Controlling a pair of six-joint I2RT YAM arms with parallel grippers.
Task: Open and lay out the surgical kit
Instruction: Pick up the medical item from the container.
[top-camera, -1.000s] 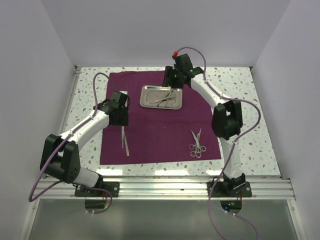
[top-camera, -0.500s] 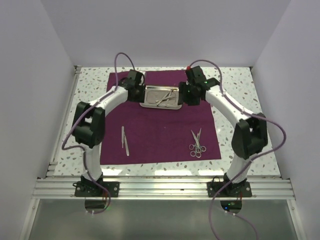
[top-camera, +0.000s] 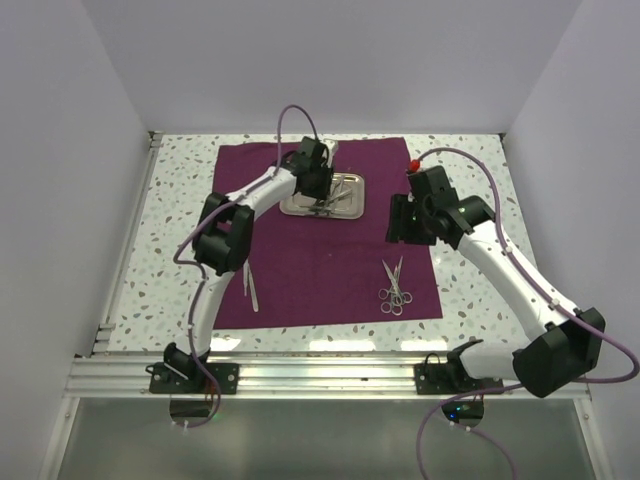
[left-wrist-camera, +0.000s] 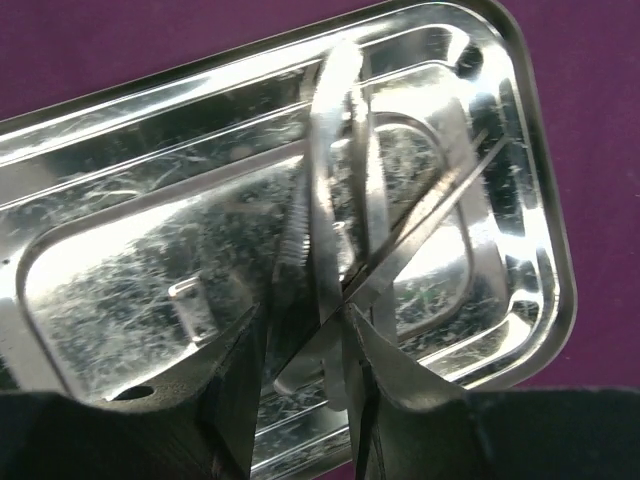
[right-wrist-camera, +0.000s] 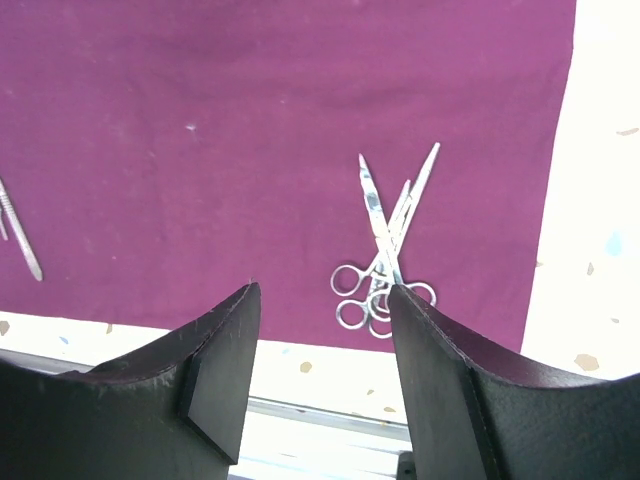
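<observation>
The maroon cloth (top-camera: 300, 260) lies spread flat. The steel tray (top-camera: 350, 210) sits at its far middle, with slim instruments (left-wrist-camera: 330, 200) crossed inside it. My left gripper (top-camera: 322, 195) is down in the tray. In the left wrist view the left gripper (left-wrist-camera: 305, 325) is open, its fingers narrowly straddling the crossed tweezers and probe. My right gripper (top-camera: 402, 232) hovers open and empty over the cloth's right side. Ring-handled scissors (top-camera: 393, 285) lie crossed on the cloth, and in the right wrist view the scissors (right-wrist-camera: 385, 250) are just beyond the right gripper (right-wrist-camera: 320, 290).
A pair of tweezers (top-camera: 248, 283) lies on the cloth's left part, also showing in the right wrist view (right-wrist-camera: 20, 240). The speckled tabletop (top-camera: 480, 290) surrounds the cloth. White walls enclose three sides. An aluminium rail (top-camera: 320, 375) runs along the near edge.
My left arm swung from the cloth's left side to the tray and lowered into it. My right arm drew back from the tray to the cloth's right side, above the scissors.
</observation>
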